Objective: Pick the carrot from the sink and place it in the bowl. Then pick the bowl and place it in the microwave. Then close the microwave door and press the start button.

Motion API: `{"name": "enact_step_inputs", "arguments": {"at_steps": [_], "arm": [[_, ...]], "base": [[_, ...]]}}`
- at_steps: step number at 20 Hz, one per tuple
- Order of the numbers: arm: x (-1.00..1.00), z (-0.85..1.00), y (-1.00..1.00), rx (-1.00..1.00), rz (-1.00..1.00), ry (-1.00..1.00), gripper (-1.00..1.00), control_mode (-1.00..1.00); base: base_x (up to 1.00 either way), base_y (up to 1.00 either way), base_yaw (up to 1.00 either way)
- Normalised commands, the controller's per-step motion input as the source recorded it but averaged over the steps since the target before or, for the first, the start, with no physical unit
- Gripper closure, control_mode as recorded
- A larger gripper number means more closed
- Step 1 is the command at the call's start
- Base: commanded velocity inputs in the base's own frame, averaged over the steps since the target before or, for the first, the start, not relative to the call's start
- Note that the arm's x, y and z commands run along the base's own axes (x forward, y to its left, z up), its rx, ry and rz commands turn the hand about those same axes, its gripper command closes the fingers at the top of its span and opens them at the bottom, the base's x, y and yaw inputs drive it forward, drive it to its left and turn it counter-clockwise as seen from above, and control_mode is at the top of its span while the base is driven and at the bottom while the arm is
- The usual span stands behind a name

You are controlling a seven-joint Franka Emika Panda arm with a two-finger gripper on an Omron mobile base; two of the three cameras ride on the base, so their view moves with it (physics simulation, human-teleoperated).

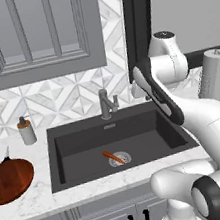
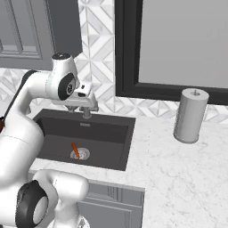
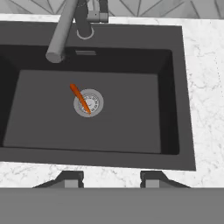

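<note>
The carrot is a slim orange stick lying across the round silver drain on the floor of the dark sink. My gripper hovers high above the sink near the faucet, pointing down, open, with nothing between its fingers. The reddish-brown wooden bowl rests on the marble counter to the left of the sink. The microwave and its door are out of view.
A grey faucet rises at the back of the sink. A soap dispenser stands behind the bowl. A paper towel roll stands on the counter to the right. Grey cabinets hang above.
</note>
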Motion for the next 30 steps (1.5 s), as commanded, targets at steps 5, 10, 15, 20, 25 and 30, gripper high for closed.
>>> {"name": "enact_step_inputs", "arguments": {"at_steps": [5,10,15,20,25,30], "arm": [[-0.35,0.00,0.01,0.00,0.00,-0.06,-1.00,-1.00],[-0.80,-0.06,0.37,-0.04,0.09,-0.05,-1.00,-1.00],[-0.61,-0.19,0.54,0.00,0.15,0.00,-1.00,-1.00],[-0.09,-0.25,0.39,0.03,0.14,0.01,-1.00,-1.00],[0.21,-0.41,0.21,0.07,0.14,0.06,-1.00,-1.00],[0.15,-0.42,0.25,0.00,0.12,0.04,-1.00,-1.00]], "base": [[0.00,0.00,0.00],[0.00,0.00,0.00],[0.00,0.00,0.00],[0.00,0.00,0.00],[0.00,0.00,0.00],[0.00,0.00,0.00]]}}
